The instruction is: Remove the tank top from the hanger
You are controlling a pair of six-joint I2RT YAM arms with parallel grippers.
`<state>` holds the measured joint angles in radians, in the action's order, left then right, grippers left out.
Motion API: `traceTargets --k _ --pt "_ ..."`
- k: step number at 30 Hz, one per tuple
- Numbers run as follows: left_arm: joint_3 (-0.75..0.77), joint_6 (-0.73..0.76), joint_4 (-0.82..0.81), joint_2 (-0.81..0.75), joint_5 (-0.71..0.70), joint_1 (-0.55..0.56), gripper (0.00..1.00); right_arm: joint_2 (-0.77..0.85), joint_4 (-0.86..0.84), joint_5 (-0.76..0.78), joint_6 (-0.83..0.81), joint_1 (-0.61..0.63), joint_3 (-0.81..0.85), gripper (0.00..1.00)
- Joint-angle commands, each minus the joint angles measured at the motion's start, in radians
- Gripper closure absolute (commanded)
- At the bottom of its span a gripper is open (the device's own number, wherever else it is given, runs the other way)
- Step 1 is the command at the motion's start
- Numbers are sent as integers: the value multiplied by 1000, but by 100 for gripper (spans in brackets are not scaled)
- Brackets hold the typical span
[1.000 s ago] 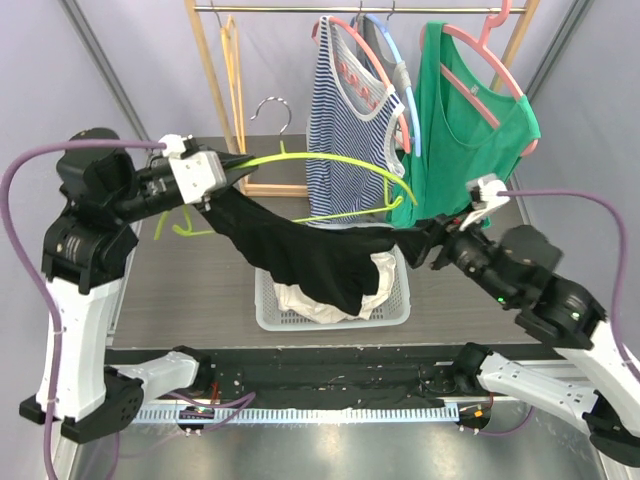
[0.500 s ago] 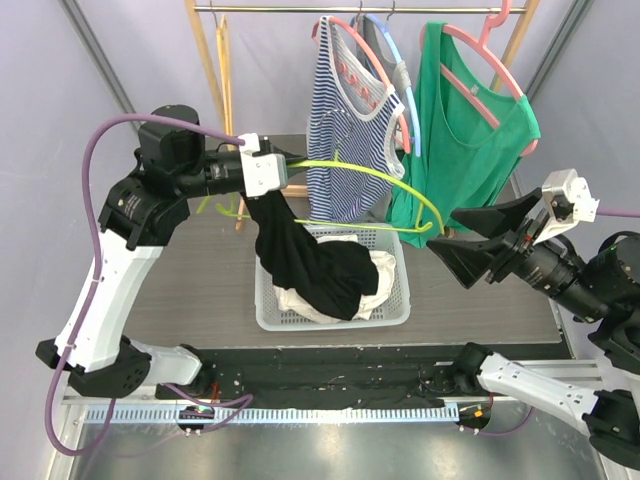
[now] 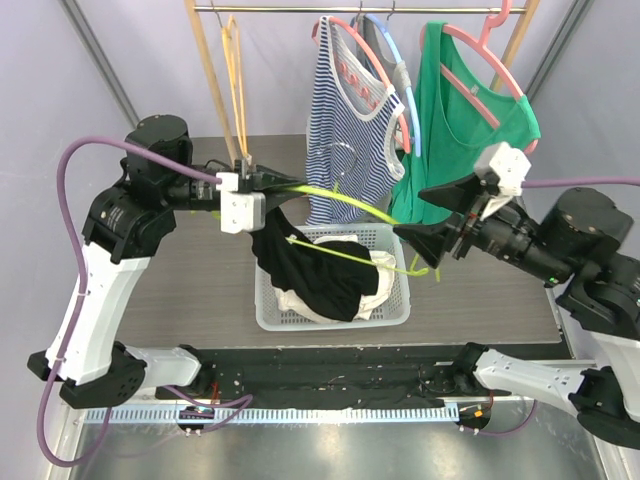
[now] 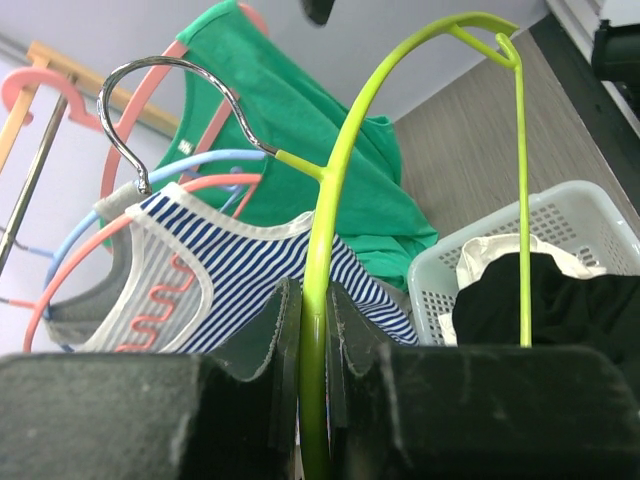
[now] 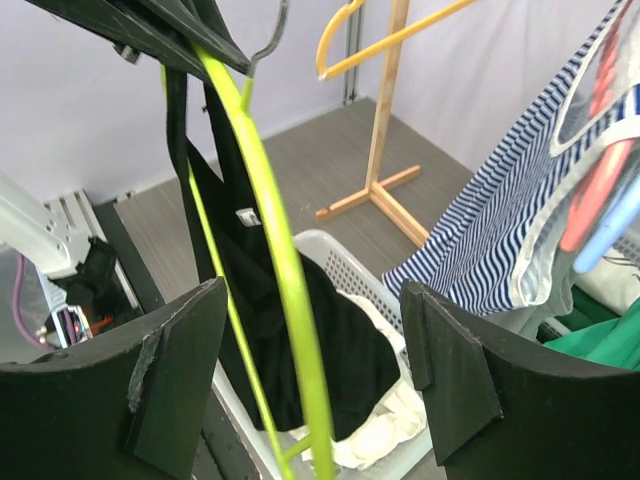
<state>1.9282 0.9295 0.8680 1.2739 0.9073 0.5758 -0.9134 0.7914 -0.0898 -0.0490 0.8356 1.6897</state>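
My left gripper (image 3: 268, 181) is shut on the lime green hanger (image 3: 352, 198), its jaws pinching the thin bar (image 4: 338, 170) at the left gripper (image 4: 312, 296). The black tank top (image 3: 300, 262) hangs by a strap from the hanger's end just below that gripper, and its lower part lies in the white basket (image 3: 262, 312). My right gripper (image 3: 410, 213) is open by the hanger's far end. In the right wrist view the hanger (image 5: 262, 215) crosses the wide gap of the right gripper (image 5: 312, 300), touching neither pad, with the black tank top (image 5: 345, 345) behind it.
A wooden clothes rack (image 3: 205, 70) at the back carries a striped tank top (image 3: 345, 125) and a green top (image 3: 470, 130) on pink hangers, plus an empty yellow hanger (image 3: 236, 75). A white garment (image 3: 385, 275) lies in the basket under the black one.
My right gripper let go of the black tank top, opened and drew back up. The freed cloth fell into the basket. My left arm swung the hanger toward the middle.
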Motion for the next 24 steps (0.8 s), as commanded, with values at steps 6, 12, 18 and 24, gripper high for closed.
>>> traceTargets --k 6,12,18,24 --pt "49 144 54 -33 100 4 100 -51 58 -122 -22 -1 56 23" --pt "68 167 54 -28 84 4 100 -73 75 -149 5 -1 34 27" --pt "77 166 48 -24 81 4 100 -62 75 -163 24 -1 -8 37" --pt "75 172 39 -21 56 4 100 -50 74 -156 35 0 -27 81"
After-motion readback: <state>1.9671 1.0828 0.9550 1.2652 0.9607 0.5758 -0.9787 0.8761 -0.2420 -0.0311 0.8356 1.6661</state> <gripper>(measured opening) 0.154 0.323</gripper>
